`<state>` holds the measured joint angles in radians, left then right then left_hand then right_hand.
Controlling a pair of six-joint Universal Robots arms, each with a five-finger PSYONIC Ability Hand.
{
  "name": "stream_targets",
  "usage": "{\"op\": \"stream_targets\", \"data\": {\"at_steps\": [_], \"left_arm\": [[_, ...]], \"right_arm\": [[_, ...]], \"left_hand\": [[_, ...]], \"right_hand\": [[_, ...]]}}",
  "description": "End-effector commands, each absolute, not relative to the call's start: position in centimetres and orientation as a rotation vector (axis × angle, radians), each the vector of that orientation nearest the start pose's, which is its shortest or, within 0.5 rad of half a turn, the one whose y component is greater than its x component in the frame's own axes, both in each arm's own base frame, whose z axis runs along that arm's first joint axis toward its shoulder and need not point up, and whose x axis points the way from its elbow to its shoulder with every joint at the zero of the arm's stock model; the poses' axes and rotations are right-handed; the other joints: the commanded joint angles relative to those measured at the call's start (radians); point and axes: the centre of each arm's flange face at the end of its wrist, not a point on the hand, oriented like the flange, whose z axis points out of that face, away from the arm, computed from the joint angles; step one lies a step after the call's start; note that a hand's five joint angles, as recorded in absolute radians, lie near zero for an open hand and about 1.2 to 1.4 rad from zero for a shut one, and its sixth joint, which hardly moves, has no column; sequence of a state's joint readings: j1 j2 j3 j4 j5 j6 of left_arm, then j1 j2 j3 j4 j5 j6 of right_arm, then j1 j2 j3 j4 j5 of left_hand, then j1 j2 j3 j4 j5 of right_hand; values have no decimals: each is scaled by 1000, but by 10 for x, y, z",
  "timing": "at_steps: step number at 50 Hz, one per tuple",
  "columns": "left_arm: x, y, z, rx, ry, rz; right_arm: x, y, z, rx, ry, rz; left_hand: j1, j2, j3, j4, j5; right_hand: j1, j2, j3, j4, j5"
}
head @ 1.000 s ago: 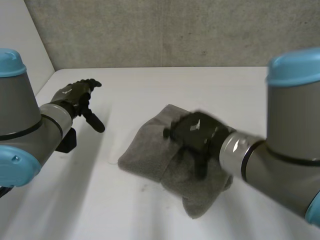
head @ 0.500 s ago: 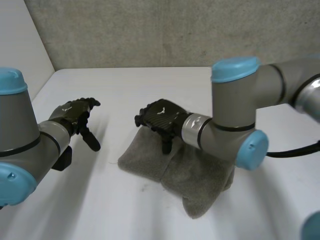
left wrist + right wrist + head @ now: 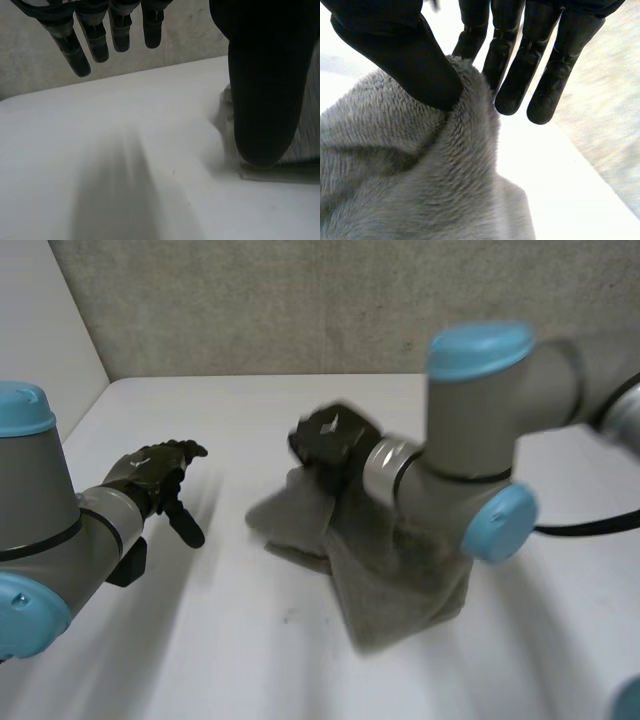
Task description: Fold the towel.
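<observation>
The right hand [image 3: 332,443] pinches a towel [image 3: 395,560] edge between thumb and fingers, holding it raised with the rest draping below onto the table [image 3: 230,650], likely to carry it over, while the left hand [image 3: 150,472] hangs well aside, fingers relaxed and empty.

Work surface: white table [image 3: 300,405], flat, matte. Rear wall [image 3: 300,300]: grey rough concrete, adj. to table's far edge. Left side: plain white panel [image 3: 45,330]. Lighting diffuse, w/ soft shadows.
</observation>
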<state>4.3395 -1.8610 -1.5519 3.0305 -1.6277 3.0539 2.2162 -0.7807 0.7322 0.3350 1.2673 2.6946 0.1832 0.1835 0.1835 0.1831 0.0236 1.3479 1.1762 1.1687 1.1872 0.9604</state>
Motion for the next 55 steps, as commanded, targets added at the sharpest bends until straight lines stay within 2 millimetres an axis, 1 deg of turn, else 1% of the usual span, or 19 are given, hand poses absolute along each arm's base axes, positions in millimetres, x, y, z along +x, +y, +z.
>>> {"op": "stream_targets", "data": {"at_steps": [1, 2, 4, 9, 15, 17, 23, 29, 30, 31, 33, 35, 40, 42, 43, 44, 45, 47, 55], "left_arm": [[-249, -263, 221, 423, 2780, -1948], [-249, -263, 221, 423, 2780, -1948], [-253, -264, 222, 450, 2786, -1975], [-277, -270, 220, 587, 2822, -2079], [-292, -278, 212, 619, 2847, -2092], [-304, -282, 204, 603, 2898, -2088], [-315, -288, 188, 545, 2989, -2051], [-325, -280, 165, 488, 3120, -1945], [-327, -278, 160, 478, 3136, -1922], [-327, -278, 160, 478, 3136, -1922], [-325, -277, 157, 466, 3140, -1901], [-325, -277, 159, 466, 3137, -1909], [-322, -278, 166, 449, 3130, -1926], [-321, -276, 166, 450, 3140, -1902], [-320, -274, 163, 454, 3152, -1870], [-320, -274, 162, 454, 3152, -1870], [-319, -271, 159, 458, 3162, -1844], [-318, -269, 154, 464, 3166, -1816], [-317, -269, 144, 453, 3170, -1777]], "right_arm": [[355, -270, 324, -976, 1666, -1860], [355, -270, 324, -975, 1665, -1860], [338, -267, 349, -876, 1599, -1946], [322, -255, 364, -851, 1569, -1995], [315, -248, 356, -862, 1615, -1957], [311, -247, 346, -869, 1657, -1924], [306, -238, 340, -880, 1681, -1908], [300, -238, 333, -899, 1712, -1910], [300, -238, 332, -904, 1715, -1914], [299, -239, 331, -909, 1719, -1920], [298, -240, 331, -908, 1723, -1929], [297, -242, 331, -906, 1730, -1935], [297, -245, 328, -903, 1743, -1933], [297, -246, 325, -903, 1751, -1924], [297, -246, 325, -903, 1751, -1924], [298, -247, 323, -904, 1757, -1918], [298, -248, 320, -906, 1765, -1909], [298, -249, 319, -906, 1767, -1908], [297, -252, 316, -901, 1782, -1906]], "left_hand": [[30, 30, 30, 30, 15], [30, 30, 30, 30, 15], [33, 33, 33, 33, 18], [33, 33, 33, 33, 18], [30, 30, 30, 30, 15], [33, 33, 33, 33, 18], [74, 74, 74, 74, 59], [462, 462, 462, 462, 447], [680, 680, 680, 680, 665], [682, 682, 682, 682, 667], [963, 963, 963, 963, 948], [981, 981, 981, 981, 966], [949, 949, 949, 950, 935], [832, 831, 831, 832, 817], [660, 660, 660, 660, 645], [659, 658, 658, 659, 644], [502, 501, 501, 502, 487], [422, 421, 421, 422, 407], [412, 412, 412, 412, 397]], "right_hand": [[48, 220, 228, 209, 261], [48, 220, 228, 209, 261], [48, 220, 228, 209, 261], [48, 220, 228, 209, 261], [48, 220, 228, 209, 261], [48, 220, 228, 209, 261], [48, 220, 228, 209, 261], [48, 220, 228, 209, 261], [48, 220, 228, 209, 261], [48, 220, 228, 209, 261], [48, 220, 228, 209, 261], [48, 220, 228, 209, 261], [48, 220, 228, 209, 261], [48, 220, 228, 209, 261], [48, 220, 228, 209, 261], [48, 220, 228, 209, 261], [48, 220, 228, 209, 261], [48, 220, 228, 209, 261], [48, 220, 228, 209, 261]]}}
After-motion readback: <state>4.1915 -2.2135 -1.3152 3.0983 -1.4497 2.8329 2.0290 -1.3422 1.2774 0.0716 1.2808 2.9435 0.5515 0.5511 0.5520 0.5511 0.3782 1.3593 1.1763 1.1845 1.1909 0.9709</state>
